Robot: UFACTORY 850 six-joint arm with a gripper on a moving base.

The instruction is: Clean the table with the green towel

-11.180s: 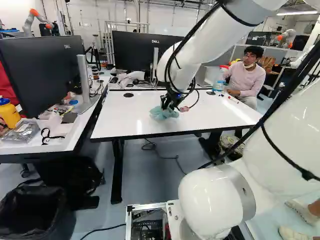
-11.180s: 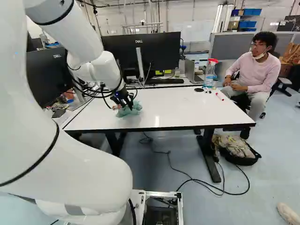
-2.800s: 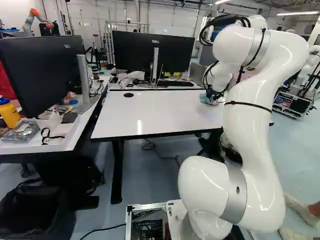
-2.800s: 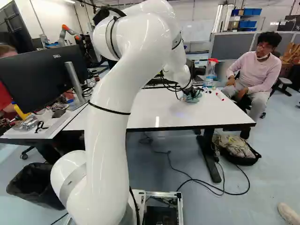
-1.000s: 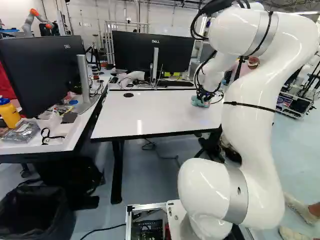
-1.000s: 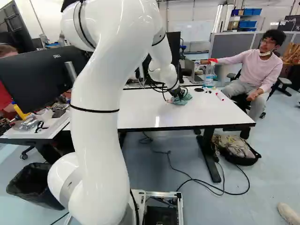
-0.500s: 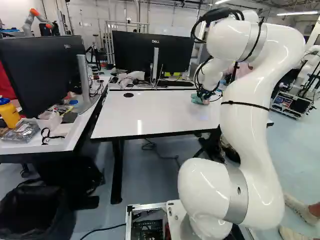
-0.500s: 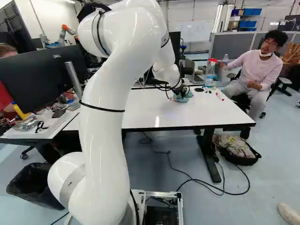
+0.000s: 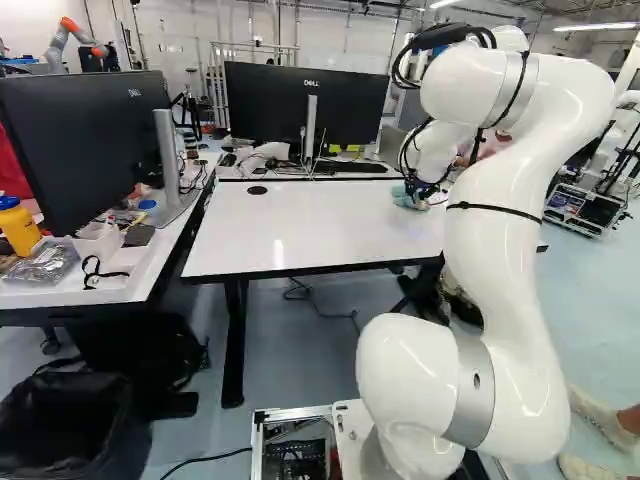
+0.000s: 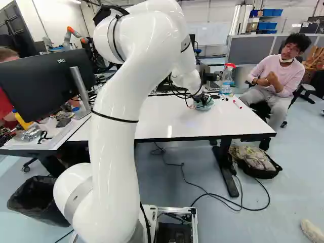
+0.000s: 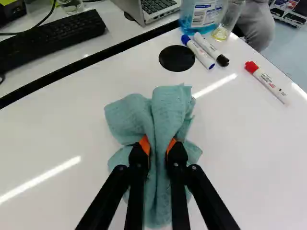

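Our gripper (image 10: 204, 102) pinches one green towel (image 11: 168, 112) between two orange pads (image 11: 145, 144) — bunching ahead too, upper half, right of centre in the right base view. We count one table (image 10: 223, 124) — three markers (image 11: 269, 84).

Green towel (image 11: 170, 105): you had it pale blue-green, fabric finely textured, bunched up, pinched near its middle from two sides. Folds stood up in ridges, loose edges spread around the pinch, low on the tabletop. You saw it upper right of centre in both base views, partly hidden. Table (image 9: 300, 225): you had a glossy white top, flat and level, dark edge, dark legs, round black inset near the towel, bright light streaks reflected. It ran across the middle of the left base view, centre to right in the right base view.
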